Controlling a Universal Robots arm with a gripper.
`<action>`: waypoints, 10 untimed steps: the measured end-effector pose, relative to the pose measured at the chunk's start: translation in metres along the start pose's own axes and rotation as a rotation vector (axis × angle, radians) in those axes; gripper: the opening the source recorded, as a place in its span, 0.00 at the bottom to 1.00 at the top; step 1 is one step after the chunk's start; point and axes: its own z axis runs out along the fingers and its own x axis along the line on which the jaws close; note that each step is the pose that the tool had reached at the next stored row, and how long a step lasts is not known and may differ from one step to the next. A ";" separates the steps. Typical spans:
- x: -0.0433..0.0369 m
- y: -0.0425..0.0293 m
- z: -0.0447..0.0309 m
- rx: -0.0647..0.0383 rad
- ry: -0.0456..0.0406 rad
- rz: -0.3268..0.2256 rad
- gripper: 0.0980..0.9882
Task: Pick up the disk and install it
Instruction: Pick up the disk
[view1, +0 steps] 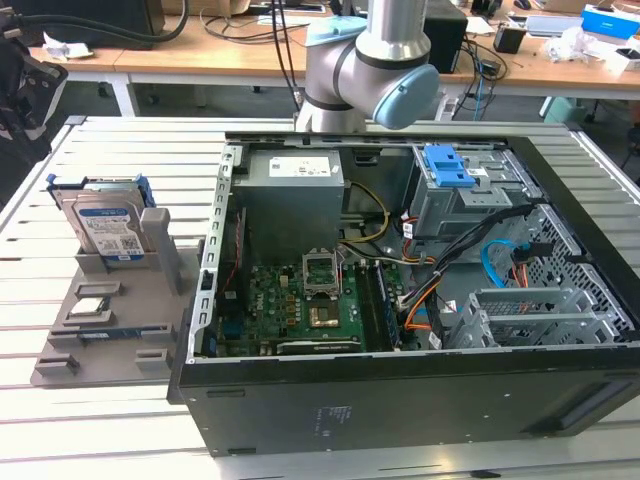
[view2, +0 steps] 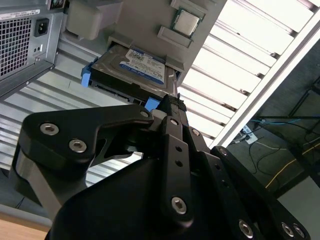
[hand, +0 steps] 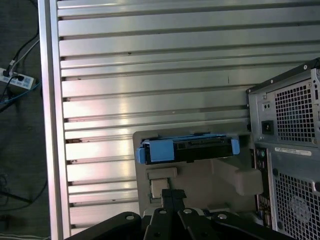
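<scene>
Wooden desks strewn with cables stand behind a slatted metal table (view1: 100, 440) that carries an open computer case (view1: 400, 400) and a grey holder (view1: 120, 320). The case lies on its side over the middle of the table and reaches toward the edge on the exterior view's right, with its green circuit board (view1: 300, 300), grey power box (view1: 295, 170) and a drive cage with a blue latch (view1: 450, 165) all uncovered. The holder sits just beside the case, toward the table edge on the exterior view's left.

The disk (view1: 108, 228) stands upright on its edge in a slot at the far end of the holder, with its blue-and-white label facing the near edge of the table and blue rails along its sides. In the second wrist view the disk (view2: 132, 70) shows its label face, and in the first wrist view the disk (hand: 187, 149) is seen edge-on, with a blue tab at one end. A small square chip (view1: 90, 307) lies flat on the holder, nearer the table's near edge than the disk.

The arm (view1: 370, 70) rises at the far edge of the table, behind the case. The tool (hand: 172, 192) is black and shows in both wrist views. It is closed together and grips nothing. In the second wrist view the tool (view2: 171, 101) points toward the disk, lined up with one blue corner; whether they touch cannot be told.
</scene>
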 end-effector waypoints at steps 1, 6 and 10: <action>0.0000 0.0000 0.0000 0.000 0.0000 0.000 0.01; 0.0001 0.0000 0.0000 -0.003 0.0050 -0.110 0.01; 0.0000 0.0000 0.0000 -0.006 0.0120 -0.266 0.01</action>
